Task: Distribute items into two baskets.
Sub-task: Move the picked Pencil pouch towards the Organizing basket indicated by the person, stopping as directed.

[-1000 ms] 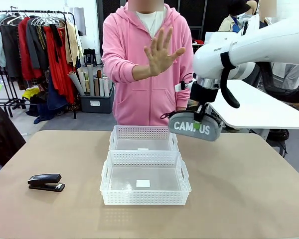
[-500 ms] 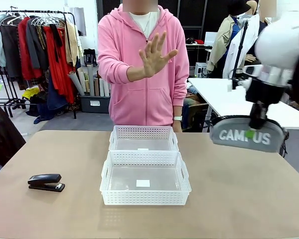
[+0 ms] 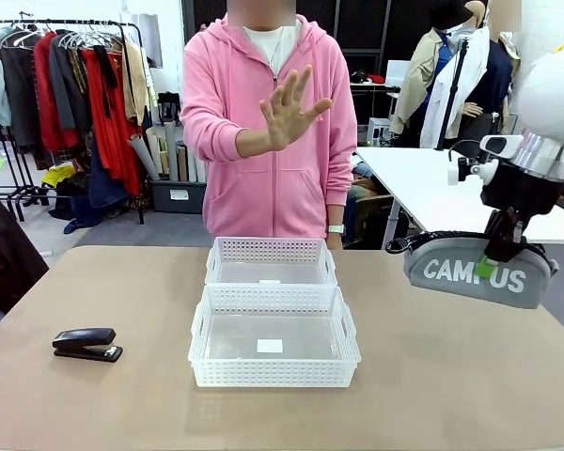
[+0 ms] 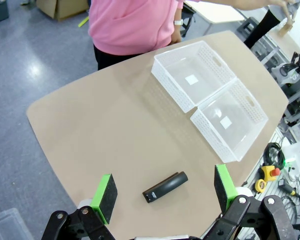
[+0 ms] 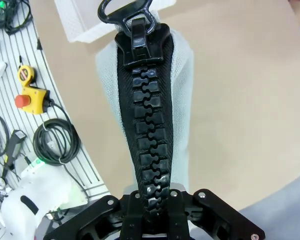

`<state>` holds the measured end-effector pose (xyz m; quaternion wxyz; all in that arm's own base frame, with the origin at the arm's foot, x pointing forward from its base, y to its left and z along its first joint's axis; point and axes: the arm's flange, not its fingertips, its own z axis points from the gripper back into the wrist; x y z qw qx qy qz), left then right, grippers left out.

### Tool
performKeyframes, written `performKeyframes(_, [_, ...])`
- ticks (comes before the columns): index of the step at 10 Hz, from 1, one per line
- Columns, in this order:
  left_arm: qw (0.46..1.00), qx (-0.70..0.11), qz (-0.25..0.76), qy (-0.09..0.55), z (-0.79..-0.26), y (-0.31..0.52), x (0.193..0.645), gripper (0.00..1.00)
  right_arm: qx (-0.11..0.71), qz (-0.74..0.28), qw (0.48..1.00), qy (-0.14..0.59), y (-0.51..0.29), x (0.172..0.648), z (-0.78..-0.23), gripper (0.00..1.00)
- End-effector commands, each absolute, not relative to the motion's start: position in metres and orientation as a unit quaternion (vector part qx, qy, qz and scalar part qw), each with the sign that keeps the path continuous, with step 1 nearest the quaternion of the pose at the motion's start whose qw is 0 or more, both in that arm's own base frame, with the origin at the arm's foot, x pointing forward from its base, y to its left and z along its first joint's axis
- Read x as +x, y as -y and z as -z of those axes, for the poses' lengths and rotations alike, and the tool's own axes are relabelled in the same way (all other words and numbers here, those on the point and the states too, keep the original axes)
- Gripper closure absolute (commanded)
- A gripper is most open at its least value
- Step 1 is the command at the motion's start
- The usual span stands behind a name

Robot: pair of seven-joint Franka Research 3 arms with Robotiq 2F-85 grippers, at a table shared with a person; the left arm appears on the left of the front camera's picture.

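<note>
Right jaws clenched on the pouch, left jaws released above the stapler.
The right jaws grip the grey "CAMPUS" pouch (image 3: 479, 271) by its black zipper (image 5: 145, 125), and the pouch hangs lengthwise in the air over the table's (image 3: 470, 376) right edge, touching nothing else. The left jaws stand wide apart, their green pads (image 4: 106, 192) hanging clear above the black stapler (image 4: 165, 186), which lies flat near the table's left edge, well apart from the baskets. The 2 white lattice baskets sit at the table's middle, touching end to end: the near basket (image 3: 273, 373) toward the robot's edge, the far basket (image 3: 271, 249) toward the far edge. Behind that edge a person in a pink hoodie holds 1 hand (image 3: 296, 103) up, palm open toward the robot.
</note>
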<state>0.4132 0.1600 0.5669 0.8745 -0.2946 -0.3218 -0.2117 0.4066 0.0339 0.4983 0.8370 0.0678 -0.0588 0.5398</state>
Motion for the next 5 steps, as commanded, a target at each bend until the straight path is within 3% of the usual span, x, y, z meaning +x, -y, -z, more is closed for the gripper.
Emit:
performKeyframes(1, [0.872, -0.297, 0.212, 0.327, -0.5681, -0.1600, 0.4134, 0.00, 0.058, -0.552, 0.830, 0.059, -0.0327, 0.4161, -0.5013, 1.00])
performKeyframes(5, [0.872, -0.297, 0.212, 0.327, -0.5681, -0.1600, 0.4134, 0.00, 0.068, -0.540, 0.837, 0.059, -0.0339, 0.4066, -0.4983, 1.00])
